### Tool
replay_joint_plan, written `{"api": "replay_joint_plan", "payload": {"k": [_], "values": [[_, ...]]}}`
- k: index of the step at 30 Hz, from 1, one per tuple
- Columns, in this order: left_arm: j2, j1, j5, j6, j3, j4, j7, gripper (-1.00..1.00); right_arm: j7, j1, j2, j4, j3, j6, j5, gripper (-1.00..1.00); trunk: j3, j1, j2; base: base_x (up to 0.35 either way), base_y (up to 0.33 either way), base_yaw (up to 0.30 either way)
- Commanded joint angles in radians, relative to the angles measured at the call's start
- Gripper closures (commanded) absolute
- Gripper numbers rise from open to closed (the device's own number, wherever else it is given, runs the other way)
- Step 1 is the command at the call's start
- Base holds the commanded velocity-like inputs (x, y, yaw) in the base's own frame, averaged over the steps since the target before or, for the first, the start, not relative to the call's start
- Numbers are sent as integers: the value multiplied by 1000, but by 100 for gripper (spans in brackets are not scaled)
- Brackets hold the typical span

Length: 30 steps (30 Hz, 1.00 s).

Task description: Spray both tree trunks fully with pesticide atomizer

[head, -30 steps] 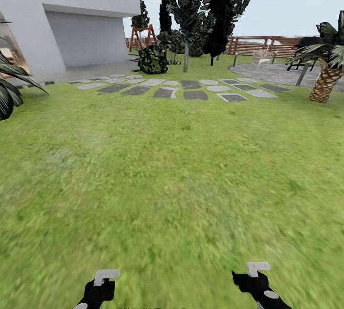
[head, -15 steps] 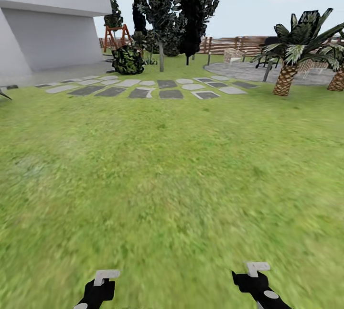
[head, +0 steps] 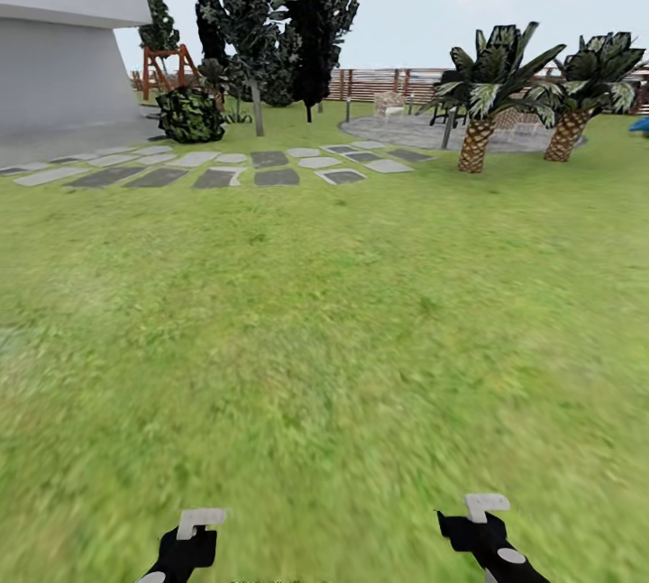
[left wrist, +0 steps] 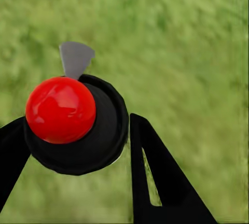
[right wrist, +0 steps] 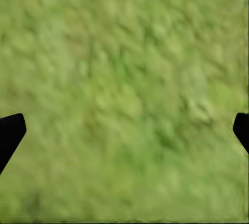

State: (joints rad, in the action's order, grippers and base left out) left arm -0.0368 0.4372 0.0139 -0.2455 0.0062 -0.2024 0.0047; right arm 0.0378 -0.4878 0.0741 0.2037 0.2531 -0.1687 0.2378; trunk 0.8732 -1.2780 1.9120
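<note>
Item: pesticide atomizer (left wrist: 75, 123), clamped between my left gripper (left wrist: 78, 146) fingers. Right gripper (right wrist: 124, 130): wide open, empty, over lawn (head: 324, 313). Risk: the rounded body could slip out while I drive.

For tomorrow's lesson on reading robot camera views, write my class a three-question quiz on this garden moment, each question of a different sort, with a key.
1. True or false: the left gripper is shut on the pesticide atomizer.
2. Multiple choice: the right gripper is A) holding a red ball, B) open over grass, C) touching a palm.
3. Fill in: in the head view, the two palm trees stand to the ___ of the stepping stones.

Key: 1 true, its fingers flank the dark body with the red top. 2 B, the tips sit wide apart over lawn. 3 right.
</note>
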Motion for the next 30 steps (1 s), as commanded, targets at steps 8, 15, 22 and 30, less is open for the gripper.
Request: {"api": "replay_joint_plan", "payload": {"k": [8,15,22,30], "values": [[0,0,0,0,0,0,0,100,-1,0,1,0,2,0,0,-100,0,0,0,-142,-270,-267],[0,0,0,0,0,0,0,100,-1,0,1,0,2,0,0,-100,0,0,0,-142,-270,-267],[0,0,0,0,0,0,0,100,-1,0,1,0,2,0,0,-100,0,0,0,-142,-270,-267],[0,0,0,0,0,0,0,100,-2,0,1,0,2,0,0,-100,0,0,0,-133,-270,-267]]}}
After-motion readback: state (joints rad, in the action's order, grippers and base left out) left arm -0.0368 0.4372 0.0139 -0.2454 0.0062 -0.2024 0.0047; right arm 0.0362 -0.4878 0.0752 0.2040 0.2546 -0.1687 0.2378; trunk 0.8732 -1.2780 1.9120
